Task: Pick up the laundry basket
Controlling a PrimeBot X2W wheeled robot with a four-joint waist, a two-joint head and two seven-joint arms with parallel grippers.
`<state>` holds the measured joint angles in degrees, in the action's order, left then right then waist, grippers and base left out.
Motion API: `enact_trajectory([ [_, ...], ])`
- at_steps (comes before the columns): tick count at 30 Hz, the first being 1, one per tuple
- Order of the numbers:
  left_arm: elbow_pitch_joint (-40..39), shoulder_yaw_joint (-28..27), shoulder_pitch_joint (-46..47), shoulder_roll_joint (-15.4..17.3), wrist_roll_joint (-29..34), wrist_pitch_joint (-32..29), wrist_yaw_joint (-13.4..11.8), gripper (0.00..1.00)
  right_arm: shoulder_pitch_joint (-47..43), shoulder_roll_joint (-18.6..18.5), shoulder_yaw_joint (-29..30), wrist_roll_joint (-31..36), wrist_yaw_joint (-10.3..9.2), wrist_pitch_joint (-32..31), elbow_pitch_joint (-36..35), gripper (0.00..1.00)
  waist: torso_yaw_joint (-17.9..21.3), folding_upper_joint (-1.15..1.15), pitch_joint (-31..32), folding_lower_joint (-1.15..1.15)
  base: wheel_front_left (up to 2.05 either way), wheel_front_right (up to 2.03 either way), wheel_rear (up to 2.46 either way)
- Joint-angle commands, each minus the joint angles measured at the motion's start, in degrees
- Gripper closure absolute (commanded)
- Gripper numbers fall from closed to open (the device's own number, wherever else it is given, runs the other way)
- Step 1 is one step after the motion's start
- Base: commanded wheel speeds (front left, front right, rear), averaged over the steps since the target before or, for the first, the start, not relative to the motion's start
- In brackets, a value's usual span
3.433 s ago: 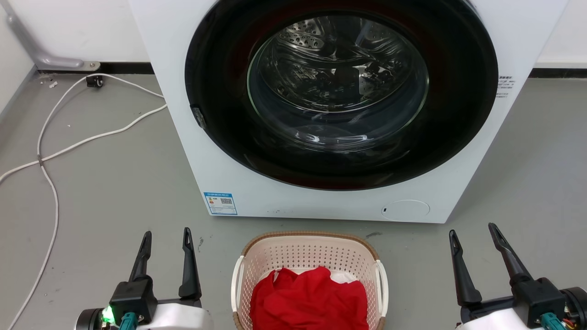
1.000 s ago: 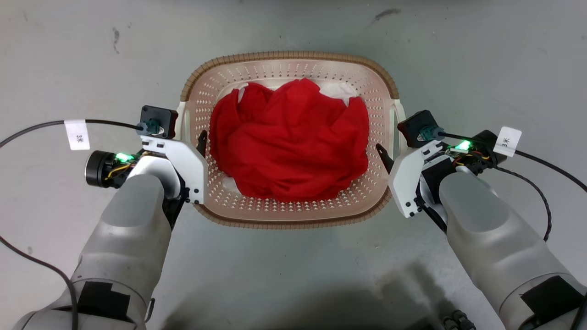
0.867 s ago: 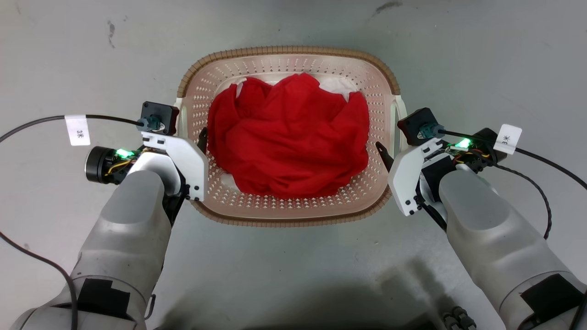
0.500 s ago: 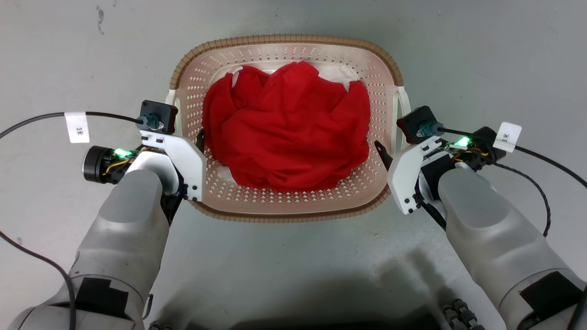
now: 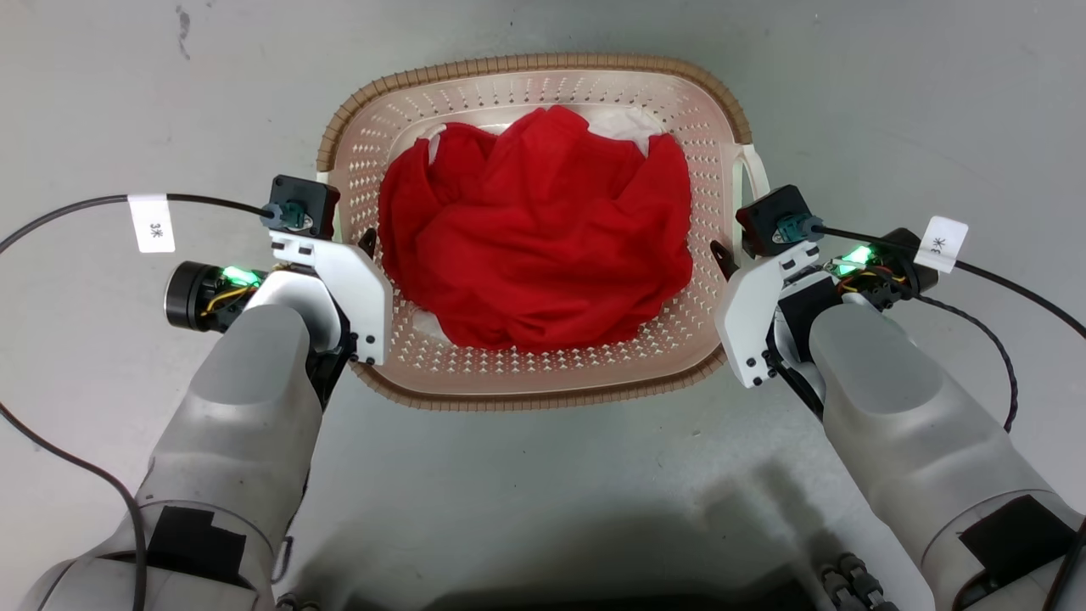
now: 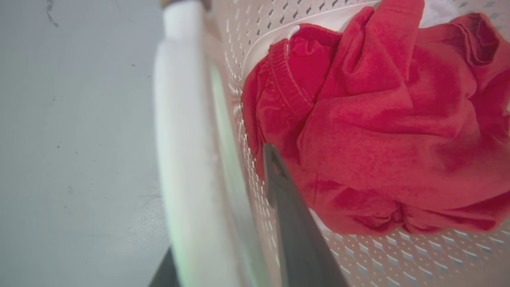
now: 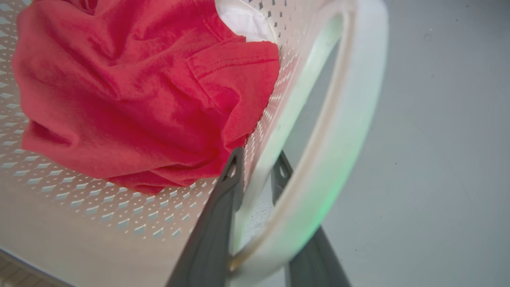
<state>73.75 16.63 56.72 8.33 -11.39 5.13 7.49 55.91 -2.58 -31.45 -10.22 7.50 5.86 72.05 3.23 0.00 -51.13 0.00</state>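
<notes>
The laundry basket (image 5: 534,386), pale pink-cream with perforated walls and a brown woven-look rim, sits centred in the head view and holds a crumpled red garment (image 5: 534,246) over a bit of white cloth (image 5: 624,127). My left gripper (image 5: 352,242) is shut on its left side: one finger (image 6: 287,207) is inside the wall, and the other is behind the white handle (image 6: 179,139). My right gripper (image 5: 736,253) is shut on the right side. In the right wrist view its fingers (image 7: 223,207) pinch the wall (image 7: 259,131) inside the white handle loop (image 7: 350,131).
Grey floor (image 5: 891,93) lies all around the basket, with a dark scuff (image 5: 182,19) at the far left. Black cables with white tags (image 5: 151,223) (image 5: 942,242) trail outward from both wrists. A dark shadow (image 5: 551,568) lies along the bottom edge.
The camera tilted down from the washer to the basket. Over the last second the basket has grown larger in the head view, and both grippers have moved with it, only just closing on its sides.
</notes>
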Motion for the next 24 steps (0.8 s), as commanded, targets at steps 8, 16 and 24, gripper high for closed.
enact_trajectory([
  [8, 0.1, 1.13, -2.5, 0.26, -0.96, -1.42, -0.16, 1.0, -1.43, -0.55, -1.49, -0.83, -0.02, -1.44, 0.32, 1.0, -0.31, 0.0, 3.3, 0.0, 0.0, 0.0, 0.0],
  [16, 0.11, 2.77, -5.36, -0.4, -2.44, -4.04, -0.15, 1.0, -4.52, -0.54, -3.74, -3.27, -0.02, -4.19, -0.18, 1.0, -0.31, 0.0, 8.75, 0.0, 0.0, 0.0, 0.0],
  [24, 0.1, 4.35, -8.91, -1.1, -4.6, -6.24, -0.14, 1.0, -7.49, -0.43, -6.4, -6.32, -0.02, -6.6, -0.74, 1.0, -0.25, 0.0, 14.99, 0.0, 0.0, 0.0, 0.0],
])
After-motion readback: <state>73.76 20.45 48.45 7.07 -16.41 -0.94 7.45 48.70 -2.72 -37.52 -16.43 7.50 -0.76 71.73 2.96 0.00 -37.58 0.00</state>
